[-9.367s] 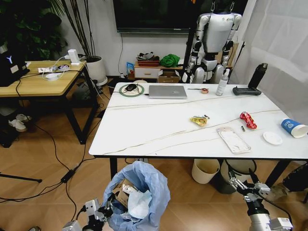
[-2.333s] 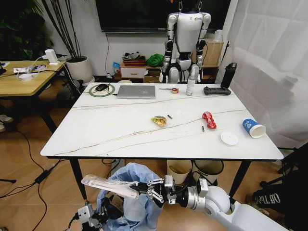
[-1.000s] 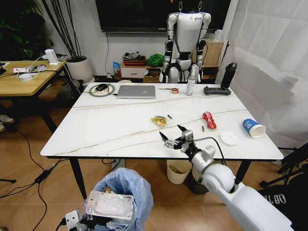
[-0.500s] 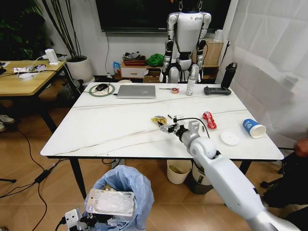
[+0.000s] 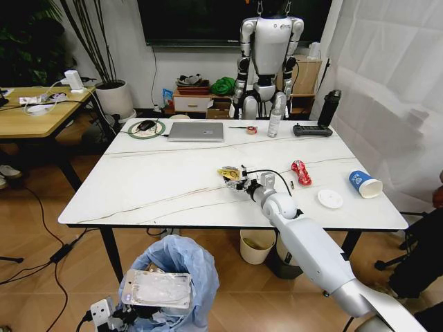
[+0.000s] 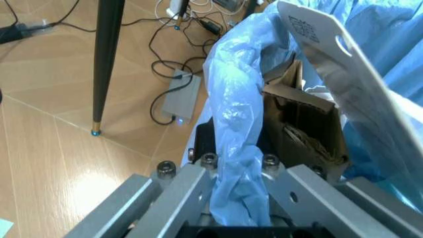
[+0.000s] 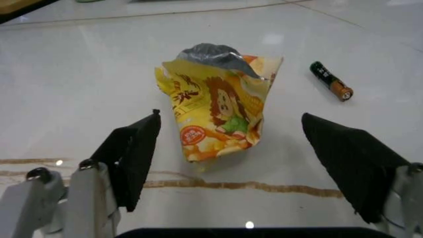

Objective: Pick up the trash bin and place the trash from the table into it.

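The trash bin [image 5: 181, 264], lined with a light-blue bag, hangs low in front of the table [image 5: 152, 187]. My left gripper [image 5: 128, 318] is shut on the bag's rim [image 6: 237, 163]. Brown cardboard [image 6: 305, 130] sits in the bin, and clear plastic packaging [image 5: 158, 290] lies across its mouth. On the table, my right gripper [image 5: 239, 182] is open, its fingers [image 7: 135, 156] standing on either side of a yellow wrapper [image 7: 218, 116] without touching it. A red wrapper [image 5: 299, 173], a blue-white cup [image 5: 365, 185] and a white lid [image 5: 329, 199] lie to the right.
A small battery [image 7: 332, 80] lies just beyond the yellow wrapper. A silver laptop [image 5: 196, 131], a spray bottle [image 5: 275, 122] and a black controller [image 5: 312, 130] stand along the table's far edge. Two other bins [image 5: 257, 245] sit under the table. A wooden desk [image 5: 41, 111] is at the left.
My right arm has reached across the table to the yellow wrapper, and its open fingers now flank it. The bin with the packaging on top stays held low.
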### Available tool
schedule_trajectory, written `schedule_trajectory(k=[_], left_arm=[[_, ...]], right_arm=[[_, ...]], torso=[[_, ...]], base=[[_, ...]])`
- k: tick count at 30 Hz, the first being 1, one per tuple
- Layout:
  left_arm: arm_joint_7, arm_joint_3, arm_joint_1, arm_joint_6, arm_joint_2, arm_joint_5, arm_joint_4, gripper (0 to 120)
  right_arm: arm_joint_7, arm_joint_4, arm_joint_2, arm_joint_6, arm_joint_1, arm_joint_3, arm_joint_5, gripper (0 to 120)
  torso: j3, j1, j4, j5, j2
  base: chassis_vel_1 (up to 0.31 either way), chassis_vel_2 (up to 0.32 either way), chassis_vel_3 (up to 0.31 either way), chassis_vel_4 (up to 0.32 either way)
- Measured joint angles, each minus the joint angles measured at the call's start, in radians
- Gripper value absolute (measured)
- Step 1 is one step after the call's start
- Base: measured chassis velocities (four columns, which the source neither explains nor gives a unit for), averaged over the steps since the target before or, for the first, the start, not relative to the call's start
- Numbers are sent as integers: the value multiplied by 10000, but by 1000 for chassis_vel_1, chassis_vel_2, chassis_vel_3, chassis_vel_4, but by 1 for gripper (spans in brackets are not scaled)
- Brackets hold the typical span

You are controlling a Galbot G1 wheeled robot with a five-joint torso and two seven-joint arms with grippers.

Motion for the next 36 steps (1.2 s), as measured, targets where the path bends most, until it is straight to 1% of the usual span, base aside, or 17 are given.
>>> schedule_trajectory(k=[2, 4, 6, 8, 9, 10, 13, 14, 16, 17, 20, 21, 23, 30, 33, 35, 36], left_arm=[[2, 1, -1, -3, 0, -2, 4, 0], [12, 10, -13, -11, 1, -5, 30, 0], [16, 18, -17, -12, 1, -5, 40, 0], [20, 33, -27, -14, 1, -7, 52, 0], [22, 41, -39, -14, 3, -7, 62, 0], [22, 43, -46, -14, 3, -8, 66, 0], [26, 39, -55, -18, 17, -21, 71, 0], [26, 39, -55, -18, 17, -21, 71, 0], [28, 21, -56, -23, 31, -38, 76, 0], [29, 11, -58, -25, 43, -49, 90, 0], [29, 17, -88, -28, 56, -63, 124, 0], [29, 17, -88, -28, 56, -63, 124, 0], [30, 32, -122, -29, 60, -67, 162, 0], [31, 63, -188, -31, 94, -143, 195, 0], [31, 64, -195, -32, 112, -166, 192, 0], [34, 70, -191, -32, 120, -171, 185, 0], [34, 70, -191, -32, 120, -171, 185, 0]], right_arm=[[-1, -25, 0, 14, 7, 4, -4, 75], [2, -116, 21, 41, 72, 29, -5, 63], [6, -148, 35, 54, 99, 30, -5, 60], [12, -188, 58, 67, 133, 30, -5, 53], [18, -229, 92, 70, 163, 31, -5, 47], [19, -252, 108, 72, 174, 32, -5, 45], [20, -400, 159, 110, 211, 7, -52, 30], [20, -400, 159, 110, 211, 7, -52, 30], [19, -426, 169, 131, 224, -7, -64, 23], [17, -426, 167, 153, 241, -14, -64, 17], [-23, -352, 120, 223, 261, -27, -5, 5], [-23, -352, 120, 223, 261, -27, -5, 5], [-93, -202, 63, 406, 247, -29, 130, 0], [-398, 761, -234, 923, -62, -109, 698, 0], [-790, 1791, -679, 1240, -383, -270, 1437, 0], [-1209, 2599, -1243, 1649, -701, -586, 1740, 0], [-1209, 2599, -1243, 1649, -701, -586, 1740, 0]], torso=[[0, 0, -1, 1, 0], [-1, -1, -1, 0, 0], [-1, -1, -1, 0, 0], [-1, -1, 0, 0, 0], [-1, -1, 0, -1, 0], [-1, -1, 0, 0, 0], [-1, -1, 0, 0, 0], [-1, -1, 0, 0, 0], [-1, -1, 0, 0, 0], [-1, -1, 0, 0, 0], [-1, -1, 0, 0, 0], [-1, -1, 0, 0, 0], [0, 0, 0, 0, 0], [-1, 0, 0, 1, 0], [-1, 0, 2, 2, 0], [-2, -1, 3, 1, 1], [-2, -1, 3, 1, 1]], base=[[0, 0, 0, 0], [0, 0, 0, 0], [0, 0, 0, 0], [0, 0, 0, 0], [0, 0, 0, 0], [0, 0, 0, 0], [0, 0, 0, 0], [0, 0, 0, 0], [0, 0, 0, 0], [0, 0, 0, 0], [0, 0, 0, 0], [0, 0, 0, 0], [0, 0, 0, 0], [0, 0, 0, 0], [0, 0, 0, 0], [0, 0, 0, 0], [0, 0, 0, 0]])
